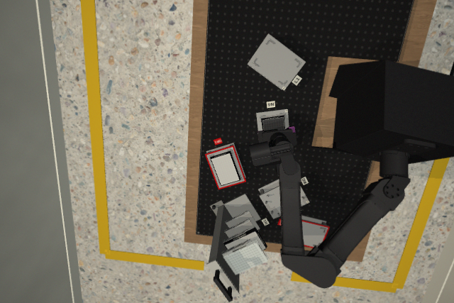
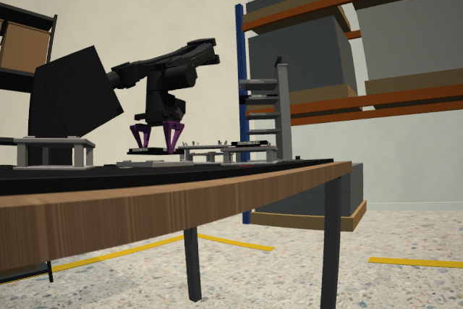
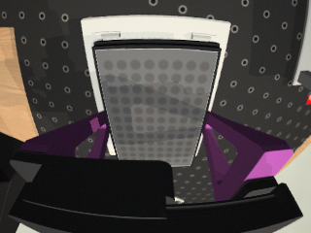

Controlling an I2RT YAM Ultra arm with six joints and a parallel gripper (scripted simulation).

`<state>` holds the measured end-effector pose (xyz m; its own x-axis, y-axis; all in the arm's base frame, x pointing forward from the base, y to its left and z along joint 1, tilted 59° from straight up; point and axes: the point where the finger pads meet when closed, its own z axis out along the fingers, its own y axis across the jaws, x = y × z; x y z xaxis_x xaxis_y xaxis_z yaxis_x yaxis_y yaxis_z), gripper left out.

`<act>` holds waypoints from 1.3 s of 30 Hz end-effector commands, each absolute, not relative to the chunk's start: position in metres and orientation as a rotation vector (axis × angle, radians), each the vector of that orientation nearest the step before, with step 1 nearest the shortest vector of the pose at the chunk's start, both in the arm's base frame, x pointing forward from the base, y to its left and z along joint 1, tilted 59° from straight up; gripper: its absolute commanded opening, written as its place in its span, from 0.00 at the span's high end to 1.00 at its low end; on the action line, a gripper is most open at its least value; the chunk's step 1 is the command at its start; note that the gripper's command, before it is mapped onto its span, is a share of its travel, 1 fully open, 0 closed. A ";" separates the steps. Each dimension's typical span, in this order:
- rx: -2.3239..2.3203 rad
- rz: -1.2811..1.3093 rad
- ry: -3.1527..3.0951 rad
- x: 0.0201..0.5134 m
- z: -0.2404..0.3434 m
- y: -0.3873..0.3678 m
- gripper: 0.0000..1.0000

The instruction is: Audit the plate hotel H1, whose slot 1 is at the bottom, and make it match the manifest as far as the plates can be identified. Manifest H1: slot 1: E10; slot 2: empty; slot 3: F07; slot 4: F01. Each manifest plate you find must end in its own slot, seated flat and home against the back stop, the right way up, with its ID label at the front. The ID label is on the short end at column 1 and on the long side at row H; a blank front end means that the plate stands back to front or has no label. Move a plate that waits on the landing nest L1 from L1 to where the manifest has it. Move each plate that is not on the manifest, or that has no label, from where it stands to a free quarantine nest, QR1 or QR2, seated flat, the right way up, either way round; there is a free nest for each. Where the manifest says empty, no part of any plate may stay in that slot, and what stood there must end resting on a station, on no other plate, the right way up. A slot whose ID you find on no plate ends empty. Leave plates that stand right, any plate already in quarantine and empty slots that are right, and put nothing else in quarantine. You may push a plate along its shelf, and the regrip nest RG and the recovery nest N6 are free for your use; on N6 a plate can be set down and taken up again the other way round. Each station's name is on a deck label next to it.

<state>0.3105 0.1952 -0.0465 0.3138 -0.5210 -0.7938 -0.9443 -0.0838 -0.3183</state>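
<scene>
Purple fingers of the gripper [image 2: 157, 137] were clamped on the dark plate's [image 3: 155, 100] long sides, carried just above nest N6 [image 1: 262, 116]; a shallow fingertip hold might have let it tilt or slip.

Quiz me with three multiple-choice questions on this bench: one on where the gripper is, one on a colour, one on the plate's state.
1. The gripper is over: A the plate hotel; B the N6 nest; C the red-framed nest.
2. Its fingers are: A orange; B purple; C green.
3. The dark plate is: A gripped, lifted off its nest; B lying in its nest; C tipped on edge.
Key: B, the N6 label sits beside it; B, purple in the wrist view; A, a gap shows beneath it in the exterior view.
</scene>
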 end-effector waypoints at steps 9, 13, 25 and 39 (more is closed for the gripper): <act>-1.715 0.635 1.341 0.310 -0.040 0.181 0.14; -1.715 0.635 1.341 0.309 -0.038 0.178 0.14; -1.716 0.635 1.341 0.308 -0.033 0.169 0.14; -1.716 0.635 1.341 0.307 -0.026 0.157 0.14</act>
